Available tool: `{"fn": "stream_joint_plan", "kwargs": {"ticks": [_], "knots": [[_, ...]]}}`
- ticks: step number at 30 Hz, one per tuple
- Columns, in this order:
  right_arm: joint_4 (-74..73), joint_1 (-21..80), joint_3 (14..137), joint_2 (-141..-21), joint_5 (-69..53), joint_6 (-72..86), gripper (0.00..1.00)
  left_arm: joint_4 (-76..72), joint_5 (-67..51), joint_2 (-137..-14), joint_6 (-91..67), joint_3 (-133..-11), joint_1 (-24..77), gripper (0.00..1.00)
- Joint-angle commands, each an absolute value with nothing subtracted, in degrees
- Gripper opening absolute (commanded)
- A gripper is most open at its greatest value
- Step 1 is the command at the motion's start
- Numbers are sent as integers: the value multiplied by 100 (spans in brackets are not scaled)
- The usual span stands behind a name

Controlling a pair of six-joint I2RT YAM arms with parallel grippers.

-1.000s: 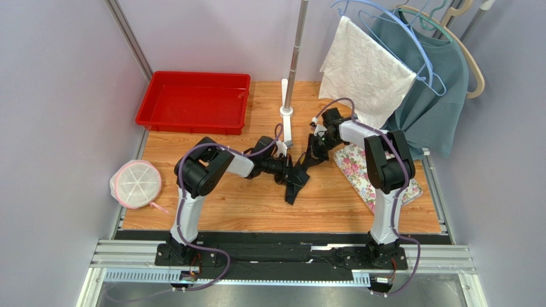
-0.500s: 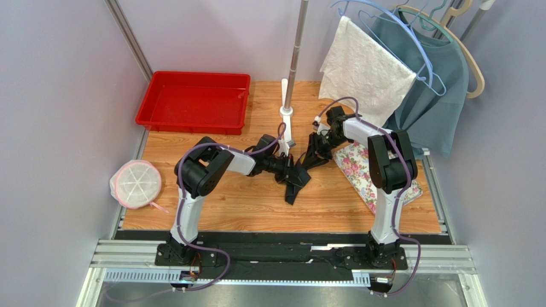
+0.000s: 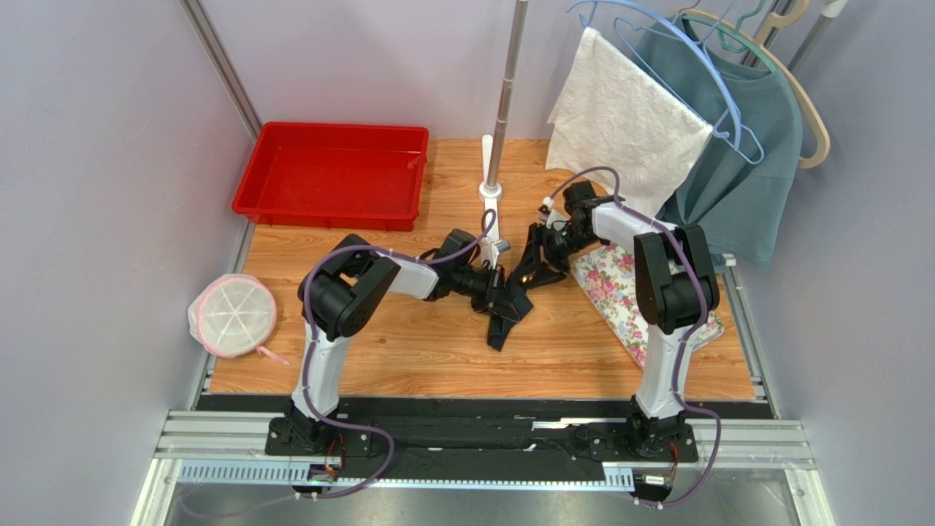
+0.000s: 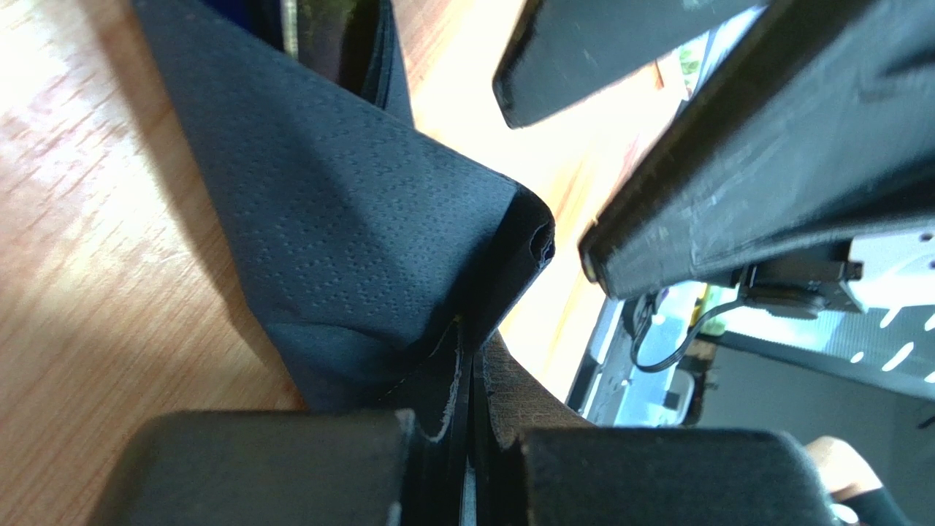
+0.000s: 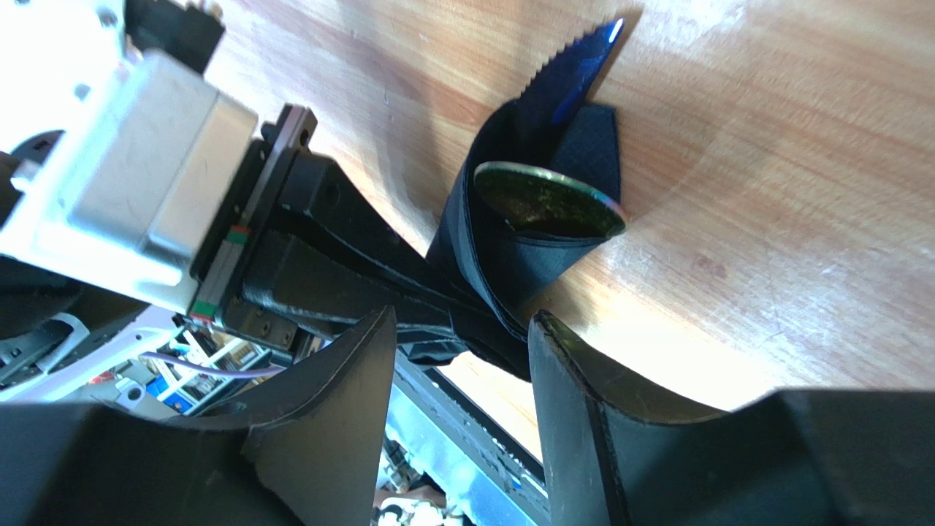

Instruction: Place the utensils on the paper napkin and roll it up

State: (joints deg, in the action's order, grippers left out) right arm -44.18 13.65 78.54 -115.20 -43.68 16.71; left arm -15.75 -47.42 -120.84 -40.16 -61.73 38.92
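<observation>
The black paper napkin (image 3: 502, 327) is rolled into a loose tube at mid-table, one end resting on the wood. My left gripper (image 3: 500, 298) is shut on a fold of it; in the left wrist view the jaws (image 4: 474, 433) pinch the dimpled black sheet (image 4: 351, 219). The utensils sit inside the roll. In the right wrist view a gold rounded end (image 5: 549, 199) and a dark blue serrated tip (image 5: 587, 60) stick out of the napkin (image 5: 494, 263). My right gripper (image 3: 534, 270) stands open just right of the roll, and its fingers (image 5: 329, 406) hold nothing.
A floral mat (image 3: 615, 294) lies under the right arm. At the back stand a red tray (image 3: 329, 173) and a white pole stand (image 3: 491, 192). A white cloth (image 3: 626, 121) and a teal garment (image 3: 746, 143) hang at the back right. A white round bundle (image 3: 233, 315) sits at the left edge.
My right gripper has opened and drawn back a little to the right, off the roll. The left gripper stays shut on the napkin, hardly moved.
</observation>
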Motion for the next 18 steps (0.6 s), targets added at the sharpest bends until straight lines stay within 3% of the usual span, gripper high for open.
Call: {"fn": "stream_joint_plan", "kwargs": {"ticks": [1,18], "knots": [[-4000,1336,7849,-11584,-4509,2012,52,-809,-4263,-12225,-3261,-6003,3911,0],[-3217,1397,7743,-12058,-4403,2856,58,-747,-4447,-12164,-2761,-6073,3911,0]]}}
